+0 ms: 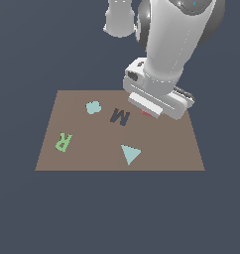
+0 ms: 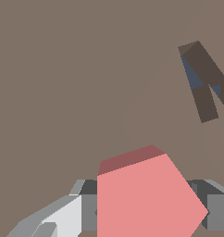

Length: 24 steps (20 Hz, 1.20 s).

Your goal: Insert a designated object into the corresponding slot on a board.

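Left to right in your exterior view, all on the brown board (image 1: 82,158): green R (image 1: 63,142) at lower left, pale blob (image 1: 93,107) further up, dark M cut-out (image 1: 120,117) mid-frame, teal triangle (image 1: 130,154) below it. Right of center, the gripper (image 1: 150,112) is low over the board, clenched on the red pentagon block (image 2: 148,196); only a sliver shows underneath. Pentagon slot not visible.

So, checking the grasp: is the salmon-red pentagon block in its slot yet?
Out: the salmon-red pentagon block sits between the jaws, over the plain brown board.
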Tool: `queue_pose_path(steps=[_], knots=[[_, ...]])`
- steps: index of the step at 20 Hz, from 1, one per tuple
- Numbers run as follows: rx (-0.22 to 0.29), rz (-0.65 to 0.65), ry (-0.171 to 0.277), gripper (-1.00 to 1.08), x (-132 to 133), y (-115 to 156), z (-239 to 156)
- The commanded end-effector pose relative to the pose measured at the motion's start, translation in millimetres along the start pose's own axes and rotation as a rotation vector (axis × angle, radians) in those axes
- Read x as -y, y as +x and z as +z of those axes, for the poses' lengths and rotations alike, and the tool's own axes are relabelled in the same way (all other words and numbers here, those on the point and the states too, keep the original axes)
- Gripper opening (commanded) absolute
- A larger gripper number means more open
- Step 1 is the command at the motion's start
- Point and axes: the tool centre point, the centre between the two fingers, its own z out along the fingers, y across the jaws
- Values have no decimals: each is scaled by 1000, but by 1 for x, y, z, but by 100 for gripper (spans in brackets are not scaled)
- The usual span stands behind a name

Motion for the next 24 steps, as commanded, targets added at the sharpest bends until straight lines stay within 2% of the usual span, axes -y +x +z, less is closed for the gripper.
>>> queue_pose_path(steps=[1,10,23,24], knots=[[0,47,0,-100,0,-6,-1],[0,134,0,-100,1,-18,-1],[0,139,0,-100,1,-19,9],[0,139,0,100,1,-19,9]])
